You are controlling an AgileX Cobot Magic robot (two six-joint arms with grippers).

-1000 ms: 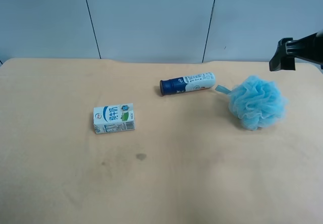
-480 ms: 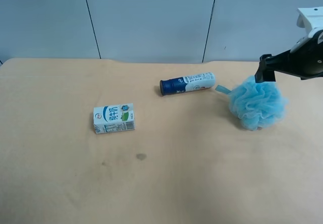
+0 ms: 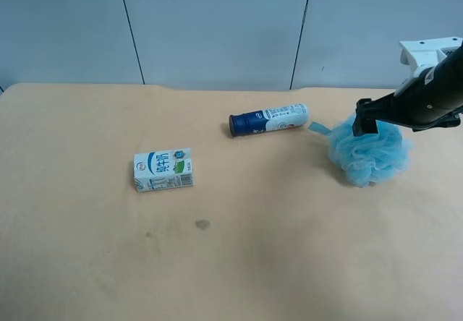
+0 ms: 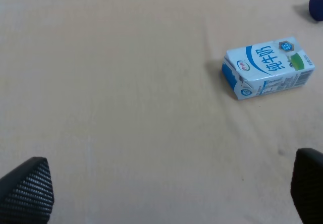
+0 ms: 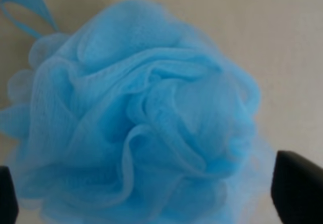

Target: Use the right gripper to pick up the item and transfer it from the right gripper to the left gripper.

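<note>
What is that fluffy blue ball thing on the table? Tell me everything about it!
It is a light blue bath pouf, a round ball of gathered, ruffled mesh netting that looks soft. A flat blue ribbon loop sticks out from one side. The pouf rests on the tan table, and nothing else lying there touches it. The right gripper is close over it, open, with a black finger at each side; it has not squeezed the pouf yet.
</note>
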